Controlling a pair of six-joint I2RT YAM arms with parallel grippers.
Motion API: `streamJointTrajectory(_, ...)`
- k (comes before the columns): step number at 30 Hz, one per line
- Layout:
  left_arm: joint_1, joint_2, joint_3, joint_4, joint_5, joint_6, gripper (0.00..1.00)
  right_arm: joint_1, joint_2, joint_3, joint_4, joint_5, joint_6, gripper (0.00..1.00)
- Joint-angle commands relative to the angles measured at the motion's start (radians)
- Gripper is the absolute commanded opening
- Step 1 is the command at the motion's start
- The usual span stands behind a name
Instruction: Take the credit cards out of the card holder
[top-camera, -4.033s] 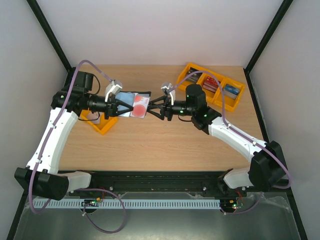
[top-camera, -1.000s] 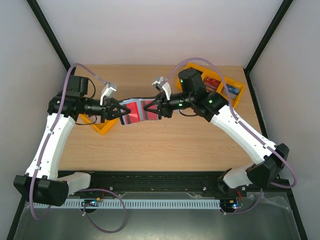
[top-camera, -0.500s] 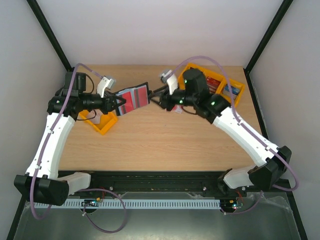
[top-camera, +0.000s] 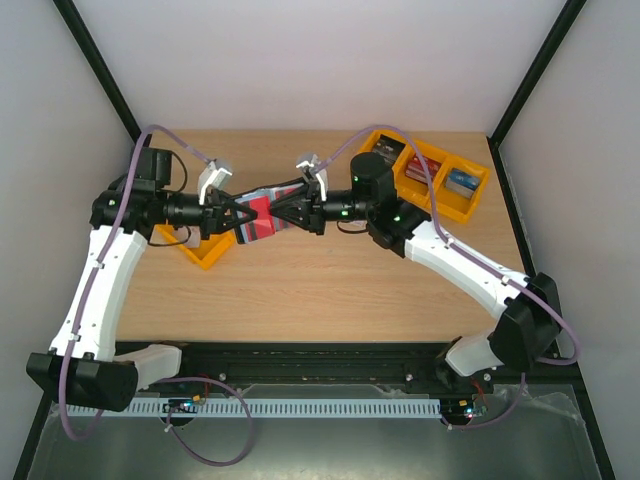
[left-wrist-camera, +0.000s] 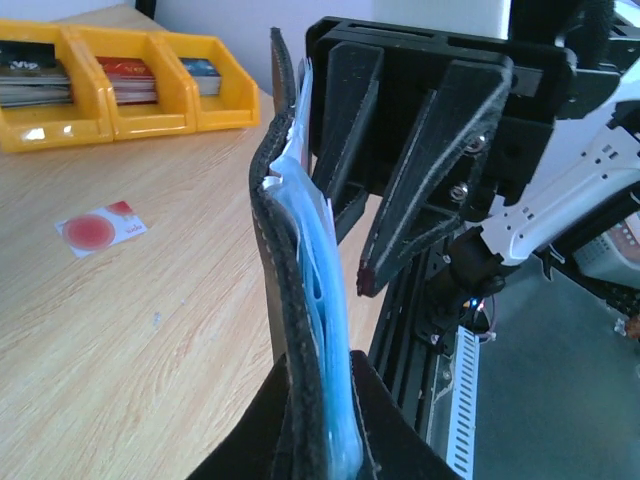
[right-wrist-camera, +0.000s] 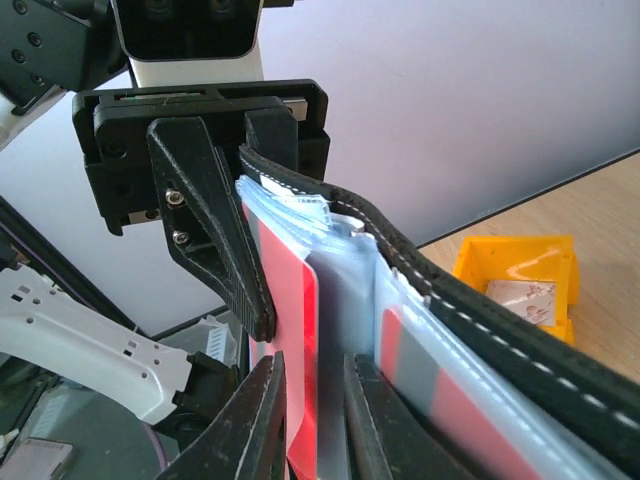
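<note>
While the left gripper (top-camera: 238, 217) is clamping the card holder (left-wrist-camera: 276, 250) aloft, the right gripper (right-wrist-camera: 315, 405) is straddling a credit card (right-wrist-camera: 296, 330), jaws nearly closed, grip uncertain, needing a straight pull.

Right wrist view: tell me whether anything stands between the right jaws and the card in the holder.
A clear sleeve does. The right jaws straddle the red-and-white card in the open card holder. The left jaws grip the holder's far end. The clear sleeve covers the card.
</note>
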Motion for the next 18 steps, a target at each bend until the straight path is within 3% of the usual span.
streamJointTrajectory(1, 0.003, -0.008, 0.047, -0.083, 0.125, 0.118, 0.02, -0.007, 0.003, 0.039, 0.026, 0.017, -0.008, 0.17)
streamJointTrajectory(8, 0.003, -0.005, 0.052, -0.085, 0.134, 0.127, 0.02, 0.000, 0.022, 0.035, 0.070, -0.051, 0.026, 0.20)
streamJointTrajectory(18, 0.003, -0.006, 0.047, -0.071, 0.133, 0.105, 0.02, 0.022, 0.053, 0.035, 0.145, -0.118, 0.074, 0.14)
